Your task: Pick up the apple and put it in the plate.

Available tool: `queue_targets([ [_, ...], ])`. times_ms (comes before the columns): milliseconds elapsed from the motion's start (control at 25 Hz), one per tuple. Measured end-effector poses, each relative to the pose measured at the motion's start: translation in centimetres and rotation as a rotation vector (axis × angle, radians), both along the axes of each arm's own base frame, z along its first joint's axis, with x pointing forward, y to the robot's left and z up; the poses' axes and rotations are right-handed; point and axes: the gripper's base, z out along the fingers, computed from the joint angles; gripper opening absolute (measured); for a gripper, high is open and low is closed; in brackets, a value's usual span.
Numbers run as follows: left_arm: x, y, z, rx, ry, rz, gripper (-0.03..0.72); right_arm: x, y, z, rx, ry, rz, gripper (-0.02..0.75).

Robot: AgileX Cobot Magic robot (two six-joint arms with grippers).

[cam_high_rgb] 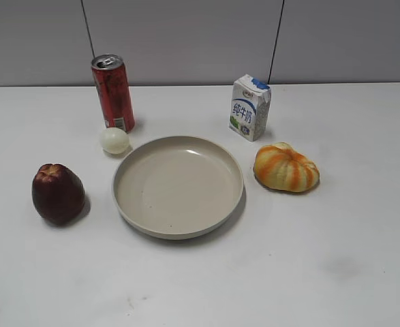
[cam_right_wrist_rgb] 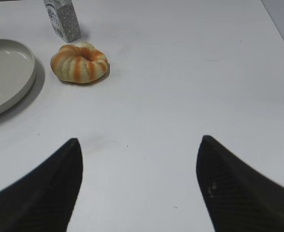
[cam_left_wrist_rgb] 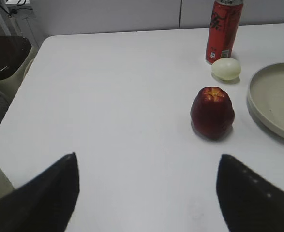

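The dark maroon apple (cam_high_rgb: 57, 193) stands upright on the white table, left of the beige plate (cam_high_rgb: 140, 160), a small gap between them. In the left wrist view the apple (cam_left_wrist_rgb: 212, 112) is ahead and to the right of my left gripper (cam_left_wrist_rgb: 146, 157), which is open and empty, and the plate's rim (cam_left_wrist_rgb: 256, 101) shows at the right edge. My right gripper (cam_right_wrist_rgb: 139, 140) is open and empty over bare table; the plate's edge (cam_right_wrist_rgb: 29, 72) lies far to its left. Neither gripper shows in the exterior view.
A red can (cam_high_rgb: 113, 92) and a white egg (cam_high_rgb: 114, 140) stand behind the apple. A milk carton (cam_high_rgb: 249, 107) and an orange-and-yellow striped pumpkin-like lump (cam_high_rgb: 285, 167) sit right of the plate. The table's left edge (cam_left_wrist_rgb: 21, 87) and a dark chair show in the left wrist view.
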Motion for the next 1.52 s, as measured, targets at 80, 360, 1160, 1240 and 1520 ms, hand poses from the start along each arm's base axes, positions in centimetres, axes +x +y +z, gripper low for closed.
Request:
queue_targets([
  [80, 0.0, 0.0, 0.0, 0.000, 0.000, 0.000, 0.692, 0.0, 0.0, 0.0, 0.000, 0.000, 0.000, 0.585],
  [360, 0.0, 0.0, 0.0, 0.000, 0.000, 0.000, 0.685, 0.0, 0.0, 0.0, 0.000, 0.000, 0.000, 0.585],
  [1160, 11.5, -1.1, 6.1, -0.173, 0.012, -0.013, 0.597, 0.0, 0.0, 0.0, 0.000, 0.000, 0.000, 0.585],
  [1240, 14.2, -1.5, 6.9, -0.196, 0.107, -0.027, 0.597, 0.0, 0.0, 0.0, 0.000, 0.000, 0.000, 0.585],
  [1520, 22.5, -4.7, 7.6, -0.112, 0.431, -0.208, 0.597, 0.0, 0.0, 0.0, 0.000, 0.000, 0.000, 0.585],
])
